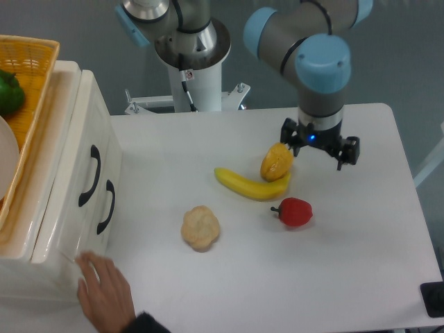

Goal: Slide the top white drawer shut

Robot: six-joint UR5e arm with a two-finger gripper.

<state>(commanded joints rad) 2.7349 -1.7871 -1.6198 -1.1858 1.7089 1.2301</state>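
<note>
The top white drawer sits in the cabinet at the left edge of the view, its front panel with the curved black handle facing the surface. That panel appears to lie level with the lower drawer front and close against the cabinet body, so I judge the slide as good as done; whether a small gap is left along the top edge cannot be made out from this steep angle.

The robot's hand hangs over the far right part of the surface, well apart from the cabinet, just beside an orange-yellow fruit that rests against a banana. Nothing is between its fingers, which stand spread and released. From here it is in no position to push the drawer, which fits a finished job (or a hand simply parked out of the way).

A person's bare hand reaches in from the bottom edge and touches, or nearly touches, the cabinet's lower corner; what it is doing there is unclear.

The cabinet's left side and the woven yellow basket on top are cut off by the frame, as is the green vegetable inside it. A red pepper and a pale lumpy piece, perhaps cauliflower, lie loose on the surface.
</note>
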